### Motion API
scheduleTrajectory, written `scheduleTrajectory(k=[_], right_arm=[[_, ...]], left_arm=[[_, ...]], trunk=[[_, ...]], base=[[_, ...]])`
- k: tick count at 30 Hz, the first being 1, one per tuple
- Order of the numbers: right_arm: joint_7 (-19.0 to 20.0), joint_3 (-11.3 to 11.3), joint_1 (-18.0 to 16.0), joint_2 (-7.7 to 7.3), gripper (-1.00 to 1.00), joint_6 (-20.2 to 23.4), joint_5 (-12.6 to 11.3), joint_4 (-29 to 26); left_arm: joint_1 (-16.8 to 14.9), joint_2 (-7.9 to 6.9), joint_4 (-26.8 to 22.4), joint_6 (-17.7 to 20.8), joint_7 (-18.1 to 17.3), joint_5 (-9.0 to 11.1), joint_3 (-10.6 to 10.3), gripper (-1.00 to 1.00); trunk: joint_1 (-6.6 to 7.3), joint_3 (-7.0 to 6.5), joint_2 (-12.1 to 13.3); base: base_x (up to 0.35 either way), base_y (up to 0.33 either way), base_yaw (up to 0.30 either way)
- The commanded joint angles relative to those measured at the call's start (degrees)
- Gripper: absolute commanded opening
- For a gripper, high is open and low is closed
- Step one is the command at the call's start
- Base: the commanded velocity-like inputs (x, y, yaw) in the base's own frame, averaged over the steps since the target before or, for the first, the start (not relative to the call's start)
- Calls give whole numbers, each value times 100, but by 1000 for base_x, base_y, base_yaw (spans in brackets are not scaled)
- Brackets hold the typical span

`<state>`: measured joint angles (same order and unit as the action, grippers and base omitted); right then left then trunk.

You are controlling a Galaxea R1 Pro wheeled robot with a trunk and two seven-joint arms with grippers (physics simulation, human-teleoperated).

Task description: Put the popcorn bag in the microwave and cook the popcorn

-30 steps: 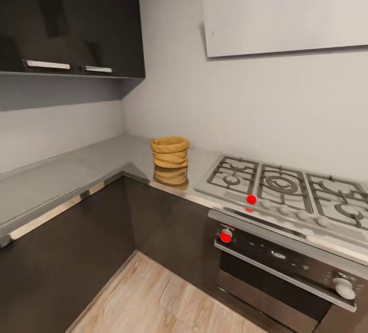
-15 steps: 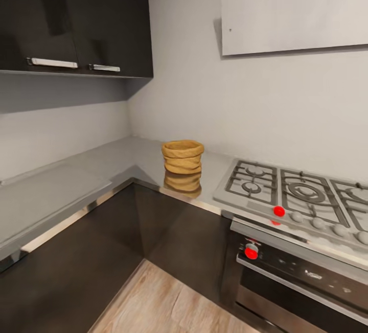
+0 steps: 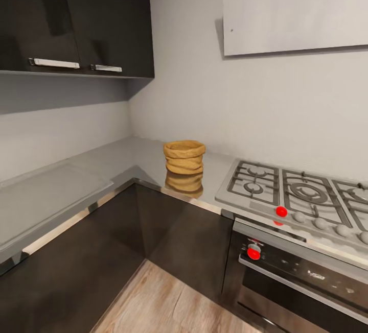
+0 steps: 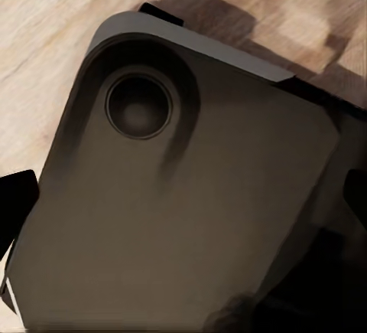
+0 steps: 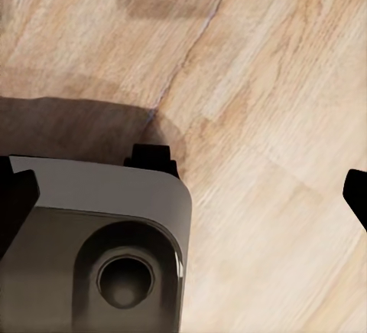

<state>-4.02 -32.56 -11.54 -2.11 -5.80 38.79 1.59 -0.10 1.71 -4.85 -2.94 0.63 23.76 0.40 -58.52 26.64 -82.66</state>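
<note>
The popcorn bag (image 3: 184, 157), a tan wrinkly sack with a thick rolled rim, stands upright on the grey glossy countertop (image 3: 128, 157) near the corner, just left of the gas hob. Its reflection shows on the slab in front of it. The microwave and the popcorn are out of view. In the left wrist view my left gripper (image 4: 183, 210) hangs open over the robot's dark base, with a black fingertip (image 4: 15, 203) at each side edge. My right gripper (image 5: 191, 203) is open too, above the wood floor (image 5: 267, 80), nothing between its fingers.
A gas hob (image 3: 296, 195) with grey grates and a red knob lies right of the bag, over a built-in steel oven (image 3: 301, 277). Dark wall cabinets (image 3: 76, 16) hang over the left counter run. Dark cabinet fronts (image 3: 184, 241) enclose a corner of wood floor (image 3: 163, 302).
The whole picture has shifted, so the camera has moved; the bag and hob now sit further right in view. The bag itself stays put on the countertop.
</note>
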Motion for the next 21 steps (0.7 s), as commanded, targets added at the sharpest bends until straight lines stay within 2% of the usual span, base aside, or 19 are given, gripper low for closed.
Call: scheduleTrajectory(k=[1, 21], right_arm=[[-29, -48, -6, -2, 100, -26, 59, 17], [-29, -43, -6, -10, 100, -16, 58, 17]], left_arm=[[-2, 3, 1, -14, 7, 38, -1, 100], [1, -12, -16, -14, -1, 67, -5, 100]], trunk=[[23, -13, 38], [462, -372, 841]], base=[[0, 0, 0], [0, 0, 0]])
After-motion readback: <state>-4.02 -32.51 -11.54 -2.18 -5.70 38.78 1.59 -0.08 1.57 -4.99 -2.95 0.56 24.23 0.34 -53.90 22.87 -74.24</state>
